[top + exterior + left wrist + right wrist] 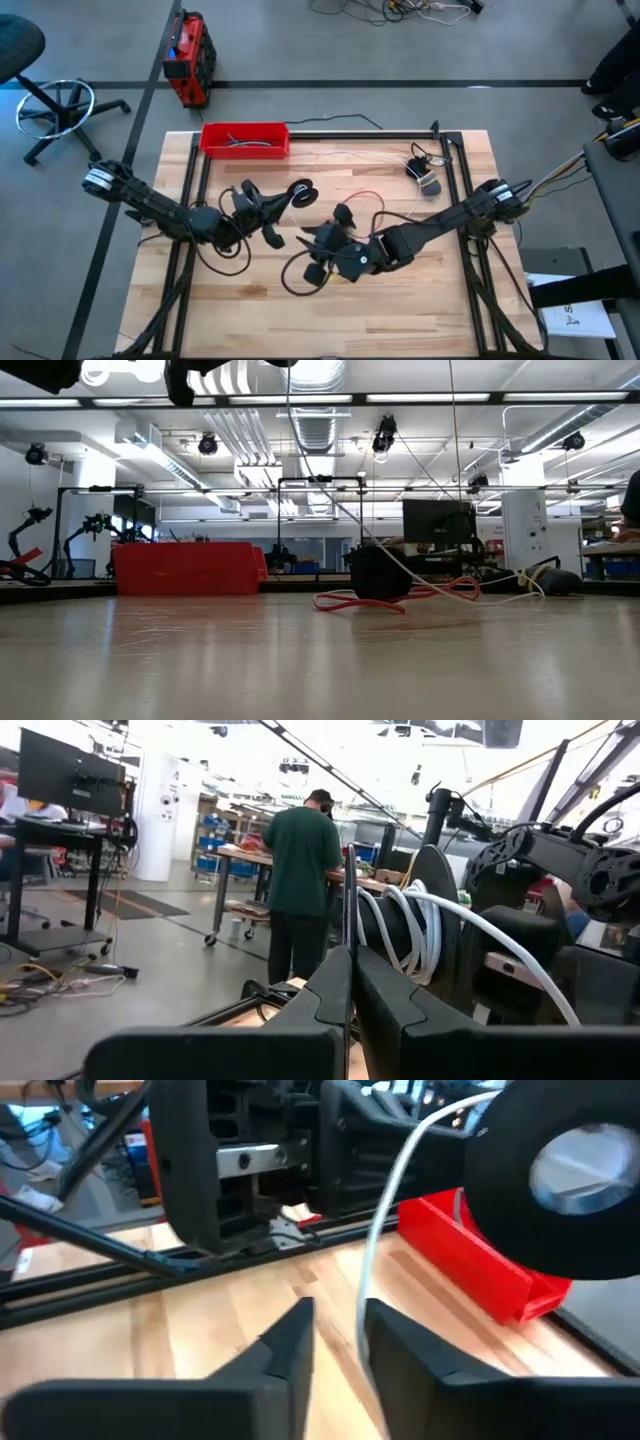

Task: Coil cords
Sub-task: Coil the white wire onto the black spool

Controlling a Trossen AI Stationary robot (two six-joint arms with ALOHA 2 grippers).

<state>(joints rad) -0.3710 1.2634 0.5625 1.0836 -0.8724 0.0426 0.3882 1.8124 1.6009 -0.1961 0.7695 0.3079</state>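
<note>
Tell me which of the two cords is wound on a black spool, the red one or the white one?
The white cord: several of its turns wrap the black spool. The red cord lies loose on the table.

Counted: two cords, one red cord, one white cord; two arms; one red tray; several people.

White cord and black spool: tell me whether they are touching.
Touching. The left wrist view shows the white cord wound several turns around the black spool.
</note>
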